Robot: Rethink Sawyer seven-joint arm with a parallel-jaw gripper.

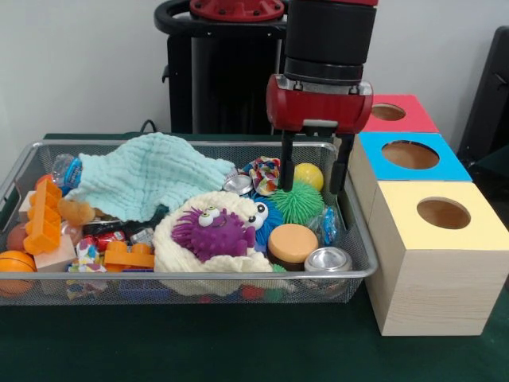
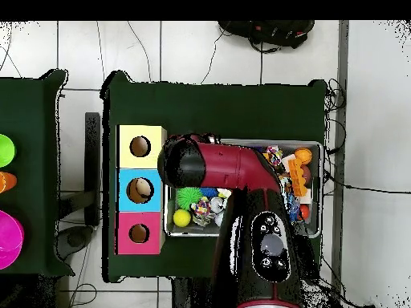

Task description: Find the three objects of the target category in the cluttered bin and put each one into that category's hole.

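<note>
Bin (image 1: pixel 24 163) holds green spiky ball (image 1: pixel 297 203) below gripper (image 1: pixel 314 171) fingers

Both views are evenly and brightly lit from above, without harsh shadows. Soft shade is cast under the wire bin (image 1: pixel 350 274) onto the green table (image 1: pixel 238 342). Small glare is seen on the metal tins (image 1: pixel 328 259). Focus is slightly soft throughout.

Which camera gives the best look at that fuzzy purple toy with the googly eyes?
The front view. There the purple toy sits in plain sight on a cream fluffy thing near the bin's front edge, eyes facing the camera. In the overhead view the robot's arm covers that part of the bin, so the toy is hidden.
</note>
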